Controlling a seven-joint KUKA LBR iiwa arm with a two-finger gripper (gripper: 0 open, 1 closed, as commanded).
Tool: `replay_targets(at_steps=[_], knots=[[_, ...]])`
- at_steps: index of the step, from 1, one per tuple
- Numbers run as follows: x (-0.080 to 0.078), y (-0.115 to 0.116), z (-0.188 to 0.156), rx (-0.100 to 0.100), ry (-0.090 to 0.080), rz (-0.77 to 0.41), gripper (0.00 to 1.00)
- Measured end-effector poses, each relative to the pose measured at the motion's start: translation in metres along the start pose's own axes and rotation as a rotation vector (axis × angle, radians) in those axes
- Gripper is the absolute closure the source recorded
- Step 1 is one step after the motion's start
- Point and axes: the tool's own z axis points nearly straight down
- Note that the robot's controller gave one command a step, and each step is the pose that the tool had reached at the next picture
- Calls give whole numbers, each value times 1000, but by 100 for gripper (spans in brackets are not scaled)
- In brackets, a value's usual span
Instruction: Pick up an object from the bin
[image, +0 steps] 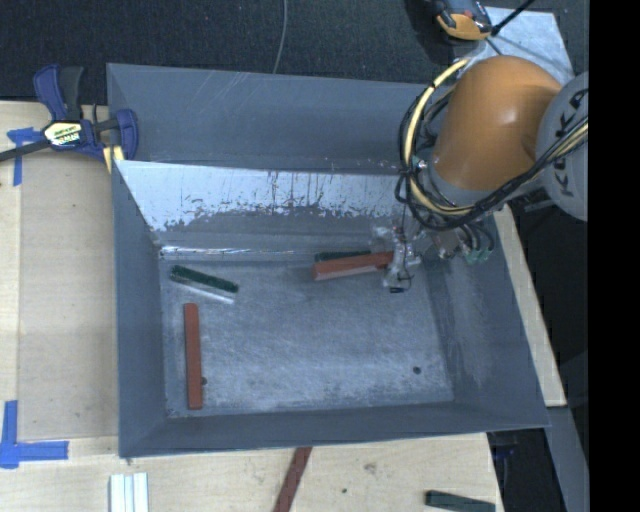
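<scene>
My gripper (399, 268) is at the back right of the bin, below the orange dome. It is shut on the right end of a red-brown flat bar (348, 265), which sticks out to the left, nearly level, just above the bin floor near the back wall. A dark green stick (205, 282) lies at the left, slightly slanted. Below that stick, a second red-brown bar (192, 356) lies lengthwise along the left wall.
The arm with its orange dome and cables hangs over the bin's back right corner. The bin's sloping walls rise on all sides. A small dark speck (417, 371) lies on the floor at the right.
</scene>
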Motion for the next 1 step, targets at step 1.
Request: replay_targets(at_steps=[1], knots=[[3, -3, -34, -4, 8, -200, 100]])
